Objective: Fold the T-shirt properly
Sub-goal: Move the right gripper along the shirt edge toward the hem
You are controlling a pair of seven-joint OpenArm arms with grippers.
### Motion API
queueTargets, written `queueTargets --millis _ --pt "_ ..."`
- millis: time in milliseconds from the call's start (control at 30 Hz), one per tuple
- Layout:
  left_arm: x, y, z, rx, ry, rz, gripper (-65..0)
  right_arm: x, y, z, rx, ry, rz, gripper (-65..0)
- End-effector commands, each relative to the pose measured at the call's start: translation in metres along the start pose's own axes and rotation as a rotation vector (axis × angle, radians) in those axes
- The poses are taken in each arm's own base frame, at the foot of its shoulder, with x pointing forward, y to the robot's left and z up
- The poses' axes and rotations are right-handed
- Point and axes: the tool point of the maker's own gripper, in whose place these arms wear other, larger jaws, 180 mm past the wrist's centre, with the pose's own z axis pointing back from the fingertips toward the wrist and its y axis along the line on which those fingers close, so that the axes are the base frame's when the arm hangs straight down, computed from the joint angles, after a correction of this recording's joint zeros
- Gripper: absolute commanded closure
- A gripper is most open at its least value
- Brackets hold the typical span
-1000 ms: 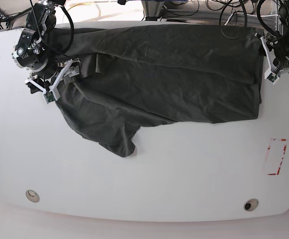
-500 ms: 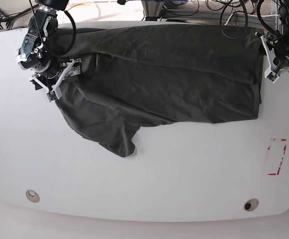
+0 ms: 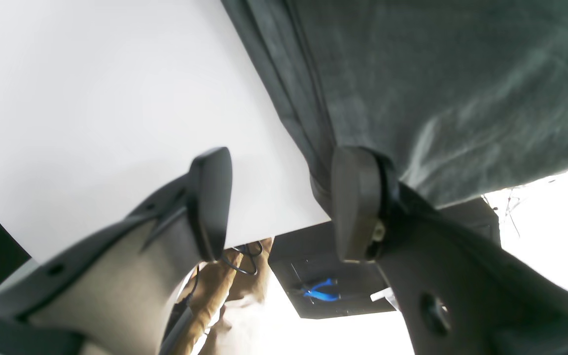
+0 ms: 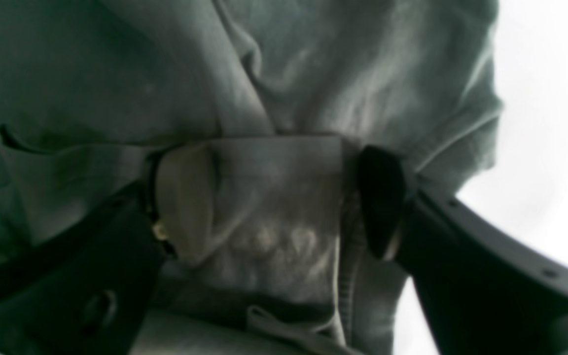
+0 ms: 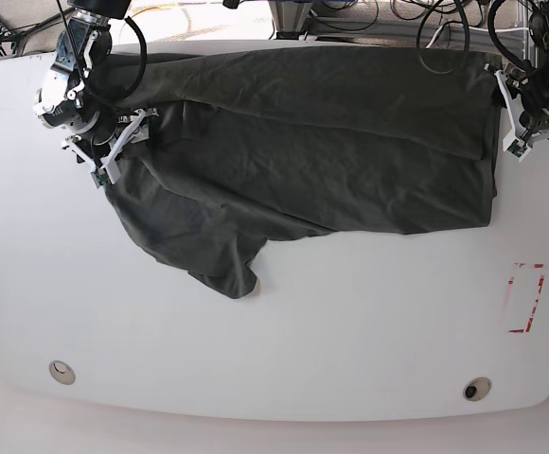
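A: Where was the T-shirt [image 5: 312,142] found, relative to each set of jaws?

B: It was spread across the far half of the white table [image 5: 284,331], with a loose flap drooped toward the near side. At the left gripper [image 3: 284,202] the hemmed side edge was seen against the inner face of one finger only; between the jaws, bare table and the table's edge were visible. At the right gripper [image 4: 274,197] a bunched fold with a stitched seam was seen lying directly between the two jaws.

A: How were the jaws set?

B: The left jaws were held apart, nothing gripped. The right jaws were seen part-way apart with fabric filling the gap; whether the cloth was actually pinched could not be told, since that wrist view was blurred.

A: Why was it judged to be arranged this way?

B: The two grippers were placed at opposite ends of the garment, which suggested that both ends were meant to be taken together so the cloth could be lifted or pulled flat. The left jaws were judged to be just at the hem, not yet centred on it.

A: Progress?

B: Early. The shirt was wrinkled and no tidy fold was seen.
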Motion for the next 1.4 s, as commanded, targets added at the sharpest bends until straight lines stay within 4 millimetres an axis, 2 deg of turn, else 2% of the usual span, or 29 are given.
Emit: queueTargets --millis 0,167,267,467,633,767,1100,1267,1367 --pt "0.005 0.008 0.006 0.026 -0.014 -0.016 -30.6 0.008 -0.004 0.004 -0.01 -0.023 0.012 -31.1" --pt "0.004 0.008 0.005 0.025 -0.013 -0.015 -30.6 0.008 -0.004 0.005 -0.01 -0.024 0.013 -18.5" --pt "0.004 0.008 0.005 0.025 -0.013 -0.015 -30.6 0.009 -0.004 0.005 -0.011 -0.025 0.014 -15.9" --pt "0.004 0.007 0.005 0.024 -0.012 -0.016 -30.6 0.014 -0.003 0.013 -0.027 -0.045 0.037 -17.3" --pt "0.005 0.007 0.005 0.023 -0.012 -0.017 -30.6 0.017 -0.002 0.018 -0.035 -0.057 0.052 -26.5" --pt "0.005 0.007 0.005 0.023 -0.012 -0.017 -30.6 0.016 -0.001 0.018 -0.034 -0.054 0.051 -27.9" --pt "0.005 0.007 0.005 0.023 -0.012 -0.017 -30.6 0.013 -0.001 0.018 -0.033 -0.048 0.051 -15.4" --pt "0.005 0.007 0.005 0.023 -0.012 -0.017 -30.6 0.012 0.0 0.019 -0.033 -0.046 0.051 -11.4" --pt "0.005 0.007 0.005 0.023 -0.012 -0.017 -30.6 0.011 0.0 0.019 -0.033 -0.045 0.051 -5.9"
